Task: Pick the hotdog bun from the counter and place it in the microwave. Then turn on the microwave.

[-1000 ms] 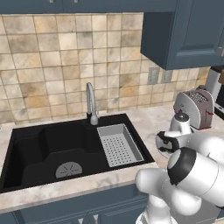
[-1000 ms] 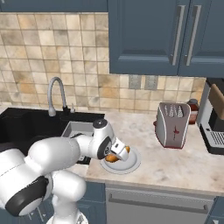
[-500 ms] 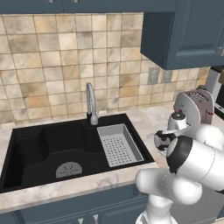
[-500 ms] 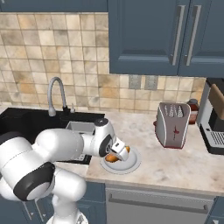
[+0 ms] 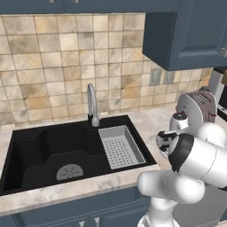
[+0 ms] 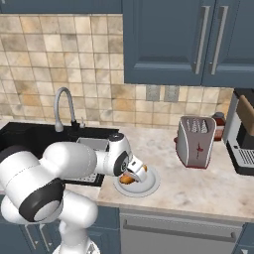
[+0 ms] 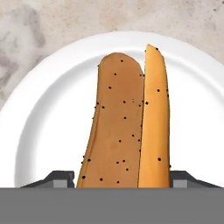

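Bun (image 7: 124, 122) lies on white plate (image 7: 48, 131) on counter (image 6: 198, 186); gripper (image 7: 122, 177) fingers straddle it, contact probably not made. Light, soft, crushable: best pinched gently across mid-length

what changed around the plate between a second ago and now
The white arm's elbow swung further over the counter; the gripper stayed low over the golden-brown hotdog bun on the round white plate, not visibly gripping it. Bun, plate and silver toaster stayed put.
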Available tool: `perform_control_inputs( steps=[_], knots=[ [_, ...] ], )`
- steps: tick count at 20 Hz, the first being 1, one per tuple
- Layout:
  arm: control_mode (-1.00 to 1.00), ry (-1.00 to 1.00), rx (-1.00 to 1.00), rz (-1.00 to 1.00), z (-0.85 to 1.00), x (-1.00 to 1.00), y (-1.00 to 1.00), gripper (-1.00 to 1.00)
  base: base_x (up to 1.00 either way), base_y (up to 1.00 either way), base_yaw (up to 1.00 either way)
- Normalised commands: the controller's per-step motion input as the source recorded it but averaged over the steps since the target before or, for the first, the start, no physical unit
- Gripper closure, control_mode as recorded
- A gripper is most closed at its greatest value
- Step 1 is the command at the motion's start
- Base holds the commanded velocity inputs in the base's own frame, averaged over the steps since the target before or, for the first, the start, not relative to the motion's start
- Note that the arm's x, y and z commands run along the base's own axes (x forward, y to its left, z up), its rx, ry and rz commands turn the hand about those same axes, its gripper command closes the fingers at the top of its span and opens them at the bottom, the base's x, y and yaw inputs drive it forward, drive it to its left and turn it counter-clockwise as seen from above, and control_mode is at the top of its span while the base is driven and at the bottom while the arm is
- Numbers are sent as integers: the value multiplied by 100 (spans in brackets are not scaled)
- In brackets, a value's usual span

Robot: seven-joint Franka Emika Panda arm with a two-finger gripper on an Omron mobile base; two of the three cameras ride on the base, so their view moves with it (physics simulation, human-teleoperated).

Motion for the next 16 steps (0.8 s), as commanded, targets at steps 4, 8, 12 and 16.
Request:
perform_control_inputs(
  steps=[4, 8, 12, 16],
  knots=[
    [-100, 0, 0, 0, 0, 0, 0, 100, 0, 0, 0],
    [-100, 0, 0, 0, 0, 0, 0, 100, 0, 0, 0],
    [-100, 0, 0, 0, 1, 0, 0, 100, 0, 0, 0],
    [-100, 0, 0, 5, 30, -7, 0, 100, 0, 0, 0]
  ],
)
